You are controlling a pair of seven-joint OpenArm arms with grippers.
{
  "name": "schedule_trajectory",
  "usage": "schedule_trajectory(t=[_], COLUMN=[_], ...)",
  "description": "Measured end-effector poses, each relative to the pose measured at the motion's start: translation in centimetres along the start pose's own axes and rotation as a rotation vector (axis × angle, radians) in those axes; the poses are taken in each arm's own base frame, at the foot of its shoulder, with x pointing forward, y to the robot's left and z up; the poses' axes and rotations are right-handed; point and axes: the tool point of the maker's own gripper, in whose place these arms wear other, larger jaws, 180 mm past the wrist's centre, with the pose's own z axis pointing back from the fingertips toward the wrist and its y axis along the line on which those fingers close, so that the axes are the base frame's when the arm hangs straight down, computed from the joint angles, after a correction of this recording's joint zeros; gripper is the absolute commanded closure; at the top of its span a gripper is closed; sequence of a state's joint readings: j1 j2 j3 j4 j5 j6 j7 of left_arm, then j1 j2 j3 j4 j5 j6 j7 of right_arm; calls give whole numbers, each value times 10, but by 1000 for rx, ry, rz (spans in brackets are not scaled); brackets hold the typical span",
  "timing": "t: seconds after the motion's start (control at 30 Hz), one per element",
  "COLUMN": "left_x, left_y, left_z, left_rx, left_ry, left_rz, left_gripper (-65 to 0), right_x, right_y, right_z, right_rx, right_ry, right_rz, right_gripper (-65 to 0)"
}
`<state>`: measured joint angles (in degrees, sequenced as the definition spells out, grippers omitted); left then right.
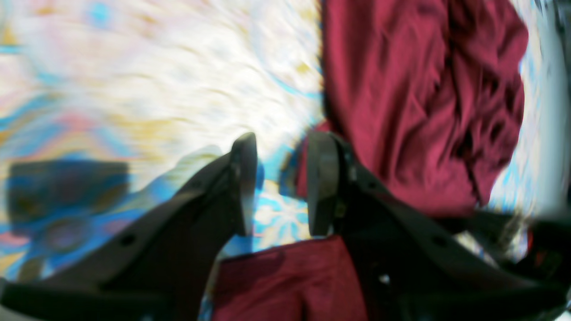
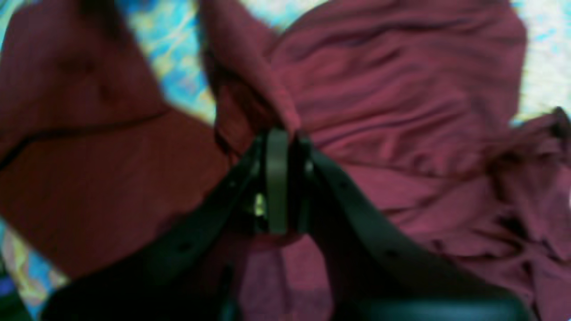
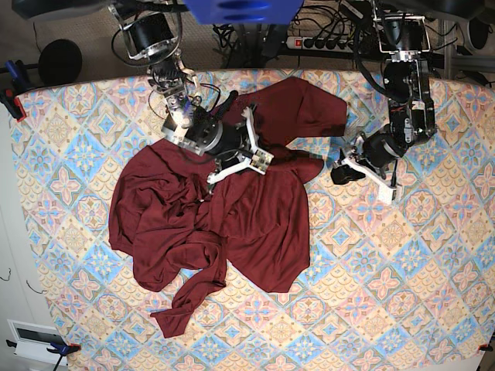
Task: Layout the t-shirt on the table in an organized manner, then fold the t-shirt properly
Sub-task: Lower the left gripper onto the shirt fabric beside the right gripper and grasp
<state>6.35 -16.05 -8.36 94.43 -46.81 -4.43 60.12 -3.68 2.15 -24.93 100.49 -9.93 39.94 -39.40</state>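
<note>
Maroon t-shirt [image 3: 232, 216] lies crumpled, soft and limp, on the table [image 3: 402, 294]; right gripper [image 2: 279, 178] jaws pinch a fold, left gripper [image 1: 281, 183] jaws open, empty; best taken by hem corners.

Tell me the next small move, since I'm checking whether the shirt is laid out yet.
Probably lift the right tool, pinched on a fold of the t-shirt, and draw it outward: the shirt lies crumpled on the table. The left tool is open beside it.
</note>
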Motion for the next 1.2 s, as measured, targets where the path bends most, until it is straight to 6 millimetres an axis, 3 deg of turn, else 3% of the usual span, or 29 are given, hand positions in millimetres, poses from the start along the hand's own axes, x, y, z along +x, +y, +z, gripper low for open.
schedule_trajectory(t=[0.13,0.27,0.47,0.63,0.73,0.9,0.97,1.0,1.13,1.2], left_x=[-15,-16,-3,-6,-3,-11,-12,-15,-21,-11], left_y=[-1,-3,-12,-22,-30,-22,-28,-36,-52,-47], left_z=[-2,-2,-6,-11,-27,-48,-51,-53,-58,-56], left_rx=[3,-1,-26,-47,-77,-62,-77,-94,-121,-116], left_ry=[80,89,66,67,68,113,113,124,158,129], left_rz=[-37,-37,-48,-29,20,94,99,83,33,50], left_gripper=[-367,-474,-475,-475,-475,-473,-423,-358,-2,0], right_x=[-16,-17,-22,-23,-27,-23,-17,-16,-24,-27], right_y=[-10,-14,-11,-12,-14,-17,-19,-21,-34,-40], right_z=[5,7,8,8,10,14,16,17,22,25], right_rx=[-28,-35,-30,-32,-33,-47,-54,-59,-96,-113], right_ry=[36,38,50,51,59,50,31,28,45,49], right_rz=[-34,-22,-25,-25,-18,-6,-1,-1,-23,-33], right_gripper=[-152,-210,-214,-214,-214,-214,-214,-214,-214,-214])
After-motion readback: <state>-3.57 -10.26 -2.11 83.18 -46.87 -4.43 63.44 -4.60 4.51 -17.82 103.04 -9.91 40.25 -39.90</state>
